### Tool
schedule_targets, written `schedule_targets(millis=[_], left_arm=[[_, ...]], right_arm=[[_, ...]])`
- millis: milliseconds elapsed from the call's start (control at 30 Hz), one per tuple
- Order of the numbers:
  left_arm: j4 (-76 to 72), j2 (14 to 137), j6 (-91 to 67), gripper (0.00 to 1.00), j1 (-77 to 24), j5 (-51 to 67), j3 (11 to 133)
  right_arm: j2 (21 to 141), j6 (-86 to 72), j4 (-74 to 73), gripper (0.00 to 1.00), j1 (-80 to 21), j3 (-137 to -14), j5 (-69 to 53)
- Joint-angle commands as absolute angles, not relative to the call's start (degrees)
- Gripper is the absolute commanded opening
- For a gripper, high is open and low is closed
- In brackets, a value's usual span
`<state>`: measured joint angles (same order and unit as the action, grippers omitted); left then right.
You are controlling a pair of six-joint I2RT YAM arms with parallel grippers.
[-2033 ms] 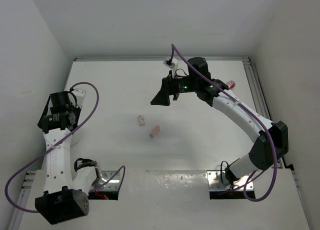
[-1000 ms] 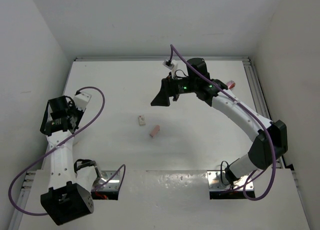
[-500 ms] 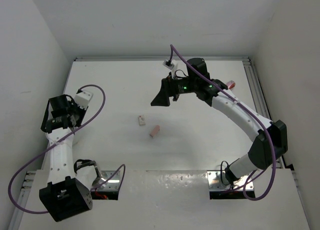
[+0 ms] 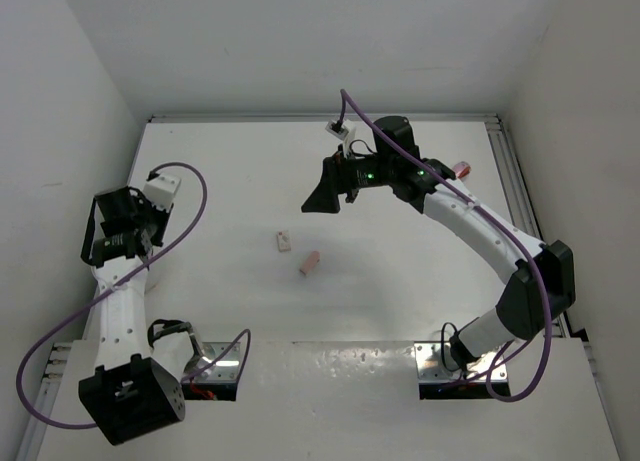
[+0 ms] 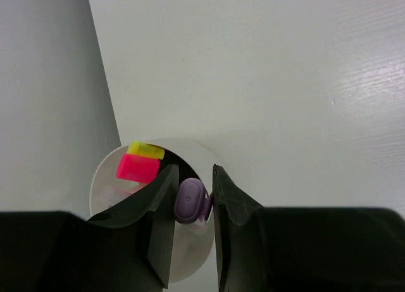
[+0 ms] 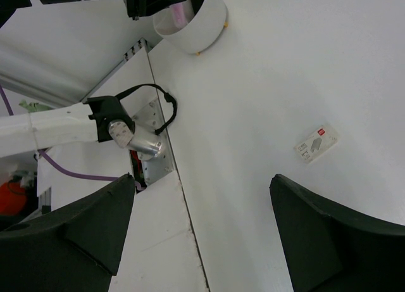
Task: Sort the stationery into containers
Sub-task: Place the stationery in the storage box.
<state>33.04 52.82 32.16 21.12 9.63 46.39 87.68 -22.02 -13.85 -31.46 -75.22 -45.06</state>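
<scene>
My left gripper (image 5: 193, 185) is shut on a purple-capped marker (image 5: 192, 200), which hangs cap-up over the round white tub (image 5: 101, 178). Pink-capped (image 5: 137, 168) and yellow-capped (image 5: 147, 151) highlighters stand in that tub. From above, the left gripper (image 4: 118, 229) sits at the table's left edge, hiding most of the tub. A whitish eraser (image 4: 284, 242) and a pink eraser (image 4: 310, 263) lie mid-table. The right gripper (image 4: 325, 195) hovers open and empty behind them. Its wrist view shows the whitish eraser (image 6: 316, 143) and the tub (image 6: 193, 23). A pink cup (image 4: 461, 167) peeks from behind the right arm.
Walls close in the table on the left, back and right. A metal rail (image 4: 510, 181) runs along the right edge. The arms' mounting plate (image 4: 330, 381) and a purple cable (image 4: 190, 206) lie at the near side.
The left wrist has shifted slightly back and to the left above the tub, still holding the purple-capped marker. The right arm and both erasers have not moved.
</scene>
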Motion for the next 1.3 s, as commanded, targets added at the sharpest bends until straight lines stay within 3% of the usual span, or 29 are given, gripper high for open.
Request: schedule_targets(millis=[0,900,1267], left_arm=[[28.3,51.6,29.4,0.00,21.7,9.8,46.1],[15.5,55.1,25.0,0.00,21.8,9.5,40.4],[23.1,51.6,21.5,0.03,21.8,7.5,43.8]], right_arm=[[87.8,-21.5,-12.7,0.86,-31.4,-76.8,-45.0],[87.2,-20.9,-13.4,0.86,-31.2,-76.4,-44.7],[87.2,-20.8,-13.4,0.86,-31.2,-76.5,-44.8]])
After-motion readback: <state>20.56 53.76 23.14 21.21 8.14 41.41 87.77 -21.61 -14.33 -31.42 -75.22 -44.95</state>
